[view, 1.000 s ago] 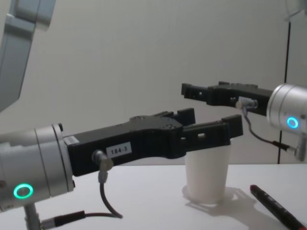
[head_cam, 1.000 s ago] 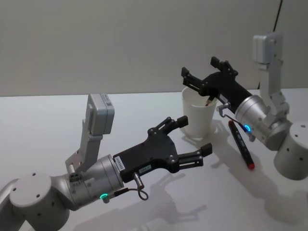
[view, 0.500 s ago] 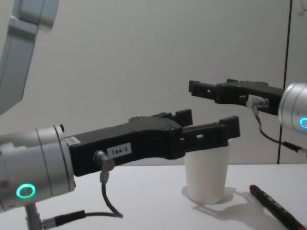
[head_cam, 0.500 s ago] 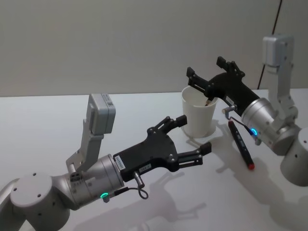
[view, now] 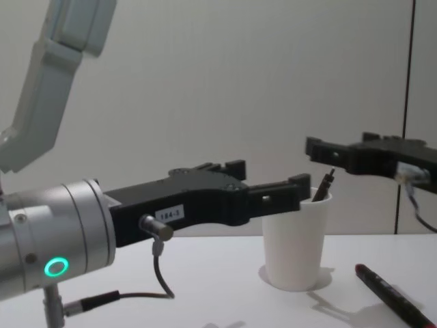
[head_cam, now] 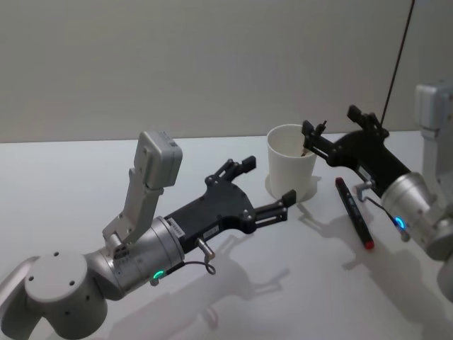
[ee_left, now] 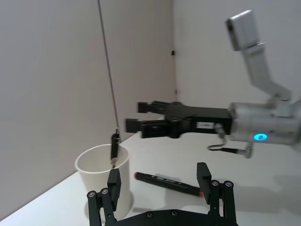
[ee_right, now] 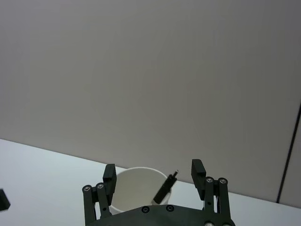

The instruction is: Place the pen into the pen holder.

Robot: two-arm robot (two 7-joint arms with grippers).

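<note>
White counter [head_cam: 64, 177] against a plain wall. The pen holder [head_cam: 290, 173] stands right of centre, with the pen [view: 322, 186] inside, leaning on its rim. The left pincer [head_cam: 267, 180], wide open and empty, hovers at its lower left. The right pincer [head_cam: 331, 122], open and empty, hangs just above its right rim. A red-tipped marker [head_cam: 354, 212] lies lower right.

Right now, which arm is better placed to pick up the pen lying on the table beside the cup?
Right. The pen lies to the right of the cup, near the open right gripper; the open left gripper sits on the cup's other side.
</note>
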